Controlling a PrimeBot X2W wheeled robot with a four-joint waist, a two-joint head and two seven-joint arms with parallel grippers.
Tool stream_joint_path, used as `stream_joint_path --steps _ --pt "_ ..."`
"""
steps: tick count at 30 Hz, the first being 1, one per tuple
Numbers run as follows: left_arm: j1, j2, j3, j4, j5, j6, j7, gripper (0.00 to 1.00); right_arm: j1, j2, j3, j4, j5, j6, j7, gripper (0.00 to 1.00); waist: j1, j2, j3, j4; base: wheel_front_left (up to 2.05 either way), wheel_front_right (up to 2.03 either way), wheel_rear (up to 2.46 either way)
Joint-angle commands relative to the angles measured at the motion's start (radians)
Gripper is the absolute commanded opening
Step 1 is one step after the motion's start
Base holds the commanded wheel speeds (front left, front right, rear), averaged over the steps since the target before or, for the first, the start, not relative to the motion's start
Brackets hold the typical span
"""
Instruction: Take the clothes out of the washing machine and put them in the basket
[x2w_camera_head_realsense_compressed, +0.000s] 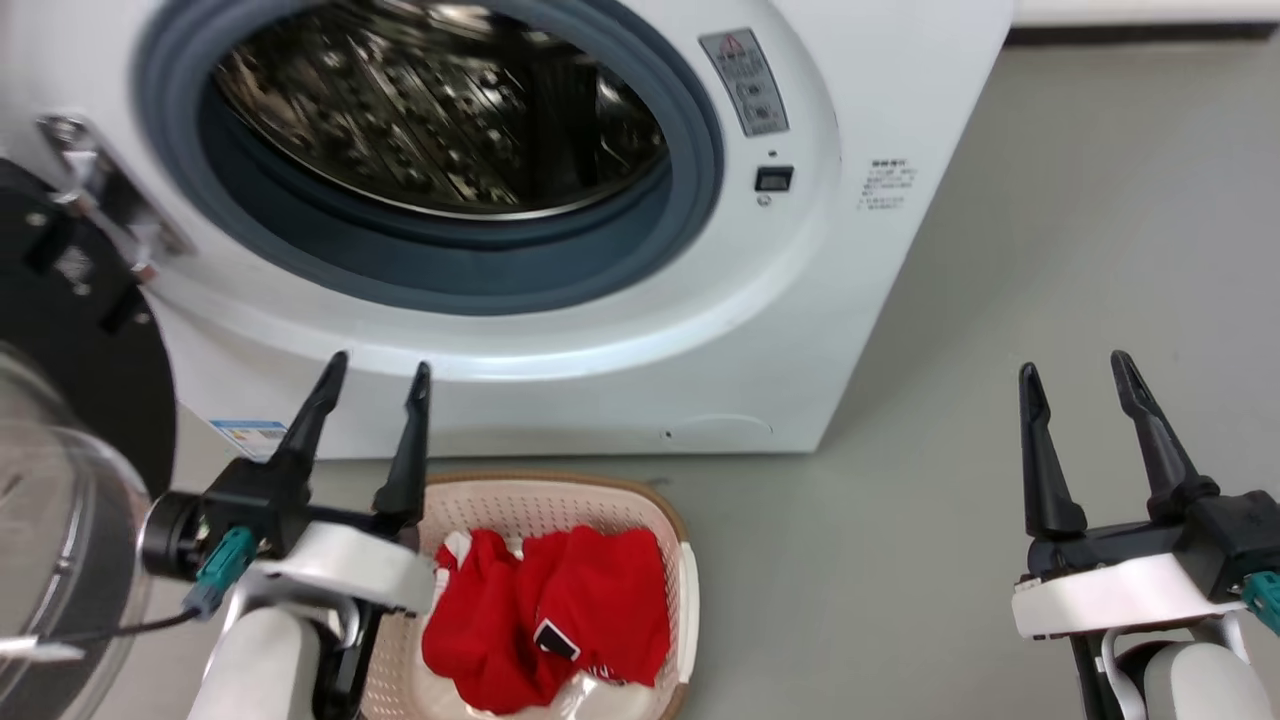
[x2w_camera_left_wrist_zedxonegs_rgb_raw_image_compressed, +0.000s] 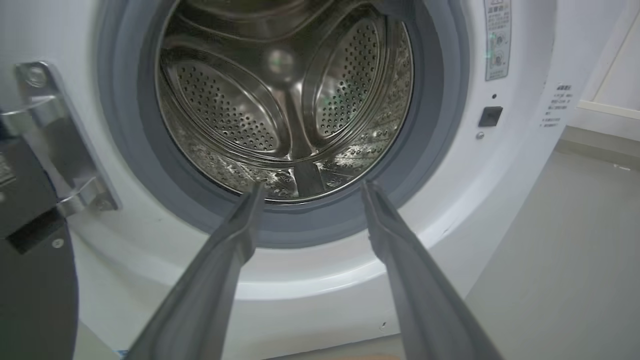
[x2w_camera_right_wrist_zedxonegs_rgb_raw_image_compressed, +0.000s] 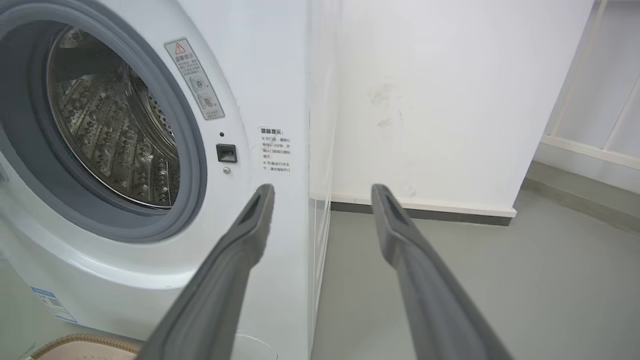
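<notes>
Plainly, the red clothes (x2w_camera_head_realsense_compressed: 545, 620) lie heaped in the basket (x2w_camera_head_realsense_compressed: 560, 505) at the lower centre of the frame; there are perhaps two pieces, but the folds make it hard to tell. It sits on the floor (x2w_camera_head_realsense_compressed: 1000, 250) just before the washing machine (x2w_camera_head_realsense_compressed: 760, 330), whose door (x2w_camera_head_realsense_compressed: 70, 330) hangs open at the left edge. The left gripper (x2w_camera_head_realsense_compressed: 380, 365), lower left beside the basket, and the right gripper (x2w_camera_head_realsense_compressed: 1075, 360), lower right, both stand spread and hold nothing.

The washing machine (x2w_camera_head_realsense_compressed: 600, 380) is white, with a blue-grey rubber seal (x2w_camera_head_realsense_compressed: 695, 170) and a shiny steel drum (x2w_camera_head_realsense_compressed: 440, 110) dotted with small holes. The basket (x2w_camera_head_realsense_compressed: 560, 510) is cream with rows of holes and a brown woven rim (x2w_camera_head_realsense_compressed: 650, 495); the clothes (x2w_camera_head_realsense_compressed: 590, 590) are bright red with some white trim.
</notes>
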Motion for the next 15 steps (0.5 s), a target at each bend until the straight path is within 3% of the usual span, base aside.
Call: stream_joint_path --steps 1,11,15 --pt "0.035 -0.010 0.022 -0.028 0.017 0.009 -0.002 1.00 0.019 0.000 0.001 -0.001 -0.005 -0.001 -0.002 1.00 0.0002 -0.0001 -0.063 0.035 0.00 0.00 0.00" --pt "0.235 -0.055 0.100 -0.143 0.128 0.078 -0.002 1.00 0.108 0.000 0.017 0.010 0.003 -0.001 -0.002 1.00 0.0002 -0.0001 -0.190 0.039 0.00 0.00 0.00" --pt "0.293 -0.084 0.112 -0.165 0.125 0.096 -0.002 1.00 0.132 0.000 0.024 0.003 0.006 -0.001 -0.002 1.00 0.0002 -0.0001 -0.210 0.031 0.00 0.00 0.00"
